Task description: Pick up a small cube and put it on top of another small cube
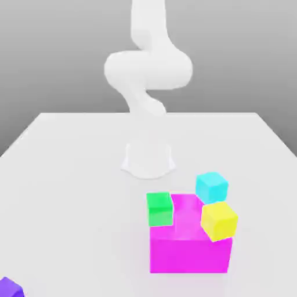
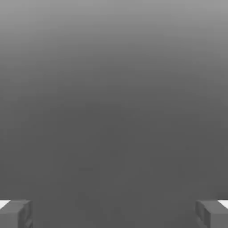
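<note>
one violet-blue cube (image 1: 10,288) (cut by the frame edge), bare tabletop (image 1: 75,214) beside

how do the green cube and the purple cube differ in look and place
The green cube is bright green, while the purple cube is violet-blue. The green cube sits at the magenta block; the purple cube lies away from it, towards the exterior view's left. The green cube shows whole, but the purple cube is cut off by the picture's edge. Both are plain, single-coloured and much smaller than the block.
</note>
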